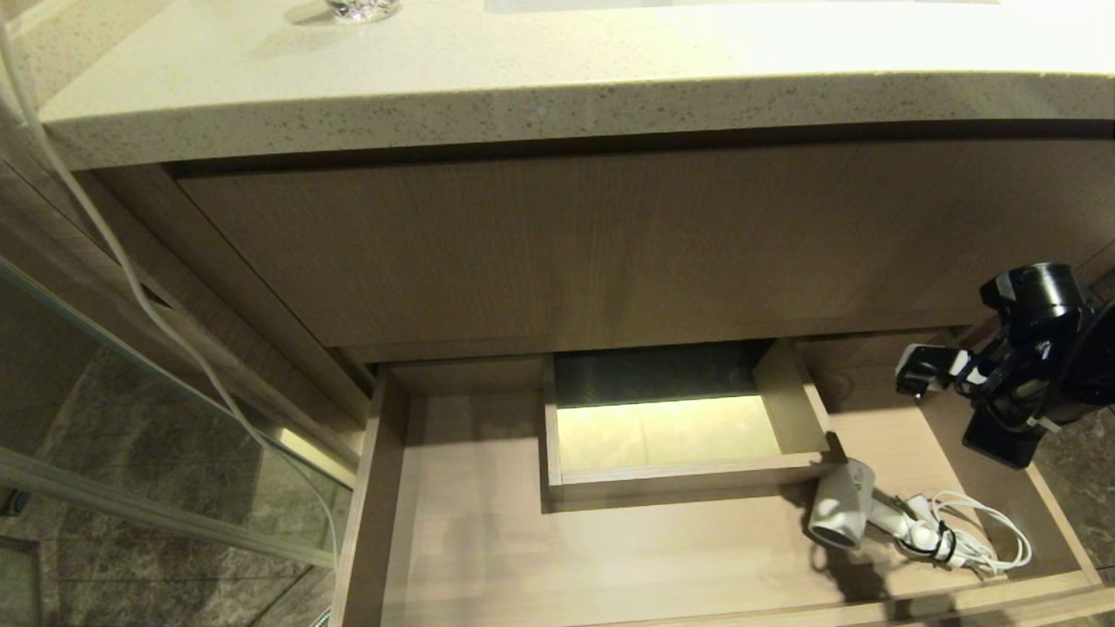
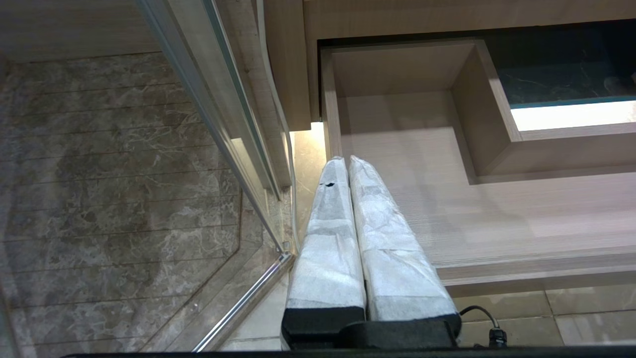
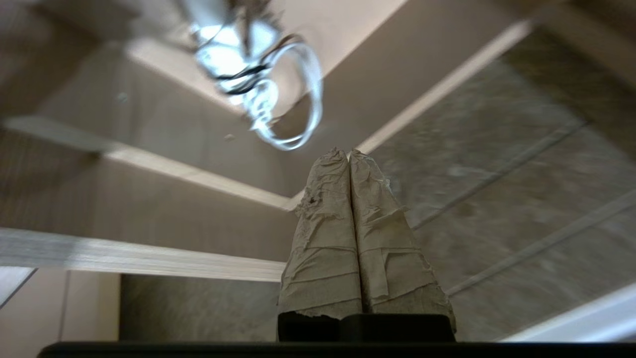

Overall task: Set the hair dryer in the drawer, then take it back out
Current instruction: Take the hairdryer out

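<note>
In the drawer [image 1: 488, 540], near its right corner, hair dryer [image 1: 843, 505] lying beside its cord [image 1: 967, 531], right gripper [image 3: 349, 151] above with fingers closed and empty, left gripper [image 2: 347, 160] likewise closed — risk of snagging loose loops.

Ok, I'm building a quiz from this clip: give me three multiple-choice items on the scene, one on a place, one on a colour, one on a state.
1. Where does the hair dryer lie?
A on the counter
B in the drawer, beside the boxed cutout
C on the floor

2. What colour is its cord?
A white
B black
C red

3. How is the right gripper?
A open
B shut on the dryer
C shut, holding nothing

Key: B, it rests on the drawer bottom; A, the bundled loops are white; C, its wrapped fingers meet with nothing between.
</note>
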You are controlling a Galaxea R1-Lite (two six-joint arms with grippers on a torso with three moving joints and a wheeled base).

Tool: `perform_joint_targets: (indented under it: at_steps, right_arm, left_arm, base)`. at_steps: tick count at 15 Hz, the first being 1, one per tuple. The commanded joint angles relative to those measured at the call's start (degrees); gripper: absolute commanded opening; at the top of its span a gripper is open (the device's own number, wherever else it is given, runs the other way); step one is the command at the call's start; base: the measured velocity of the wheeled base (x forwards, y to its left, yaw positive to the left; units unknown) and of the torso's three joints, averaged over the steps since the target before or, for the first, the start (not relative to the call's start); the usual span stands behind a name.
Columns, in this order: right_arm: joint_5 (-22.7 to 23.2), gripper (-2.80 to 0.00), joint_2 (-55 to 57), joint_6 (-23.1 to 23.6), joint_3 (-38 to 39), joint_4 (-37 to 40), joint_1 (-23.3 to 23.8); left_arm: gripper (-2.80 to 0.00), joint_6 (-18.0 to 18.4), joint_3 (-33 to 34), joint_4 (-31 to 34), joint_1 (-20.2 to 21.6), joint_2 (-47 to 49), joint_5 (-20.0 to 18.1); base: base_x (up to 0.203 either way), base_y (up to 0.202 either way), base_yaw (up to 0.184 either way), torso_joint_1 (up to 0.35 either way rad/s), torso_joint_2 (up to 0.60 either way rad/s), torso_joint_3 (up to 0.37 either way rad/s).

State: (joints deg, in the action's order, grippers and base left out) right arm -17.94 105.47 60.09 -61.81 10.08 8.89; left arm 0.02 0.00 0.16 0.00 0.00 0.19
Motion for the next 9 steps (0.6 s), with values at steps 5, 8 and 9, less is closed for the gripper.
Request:
perform_joint_targets:
  at_steps: [5,8,9]
  right_arm:
    - [2.7,-2.8,8.1,0.4,-0.6,1.2,3.0]
    - [7.8,-2.8,11.6,0.8,-2.3,1.5,5.3]
    - [9.7,-2.8,13.2,0.9,-2.7,1.2,5.8]
  left_arm:
    - [-2.8,0.0,0.0,0.0,0.0,0.0,0.0]
    - [-2.8,0.0,0.0,0.0,0.0,0.0,0.0]
    - [-2.8,0.0,0.0,0.0,0.0,0.0,0.1]
  base:
    - [0.0,0.0,0.0,0.0,0.0,0.0]
    - [0.0,0.0,0.0,0.0,0.0,0.0]
    - [0.0,0.0,0.0,0.0,0.0,0.0]
